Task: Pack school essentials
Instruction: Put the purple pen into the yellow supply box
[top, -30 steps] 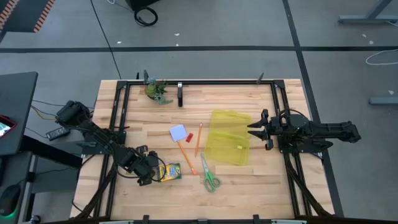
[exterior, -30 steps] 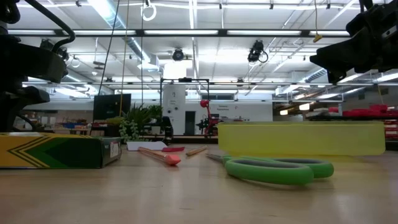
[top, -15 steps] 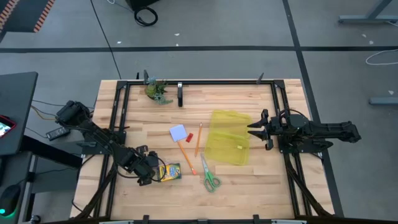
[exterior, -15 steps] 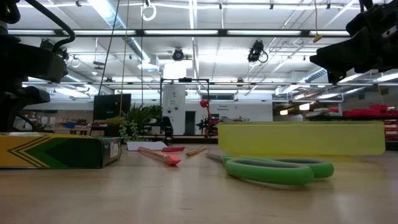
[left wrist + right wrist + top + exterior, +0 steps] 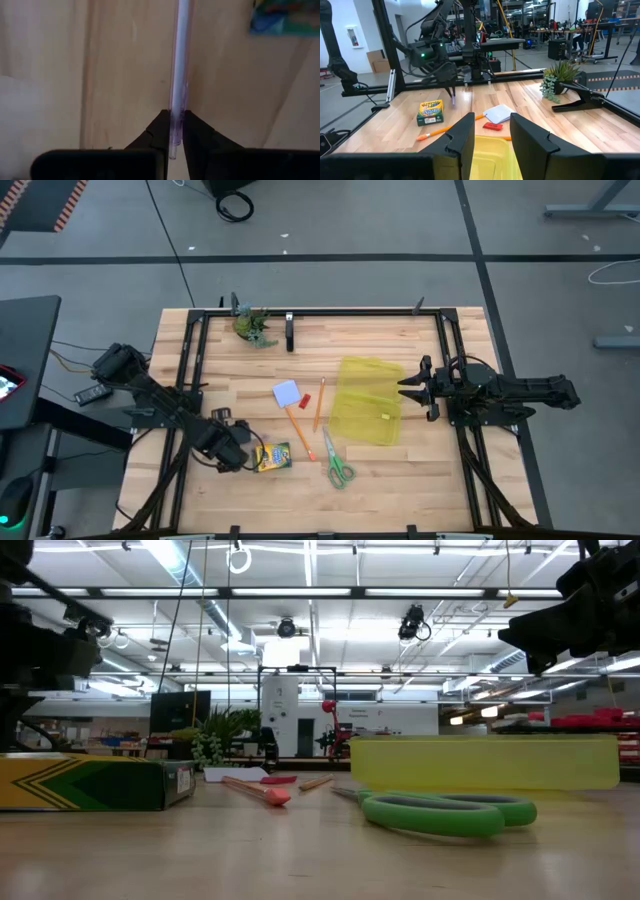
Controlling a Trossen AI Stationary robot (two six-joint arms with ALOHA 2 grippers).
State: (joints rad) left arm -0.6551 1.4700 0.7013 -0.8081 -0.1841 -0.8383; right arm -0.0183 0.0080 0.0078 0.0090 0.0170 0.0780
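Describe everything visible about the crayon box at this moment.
The crayon box is a flat rectangular carton, seemingly cardboard, yellow and green with a colourful printed face. It lies flat on the wooden table near the front left, closed as far as shows. The left gripper sits just beside it, shut on a thin clear pen; whether the gripper touches the box cannot be told. An orange pencil lies close by.

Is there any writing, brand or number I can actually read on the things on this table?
One brand reads clearly.
Crayon box: colourful print on its lid, reading "Crayola".
Crayon box side: only a yellow-green chevron pattern, plus a small unreadable panel.
Yellow pouch: small label, too small to read.
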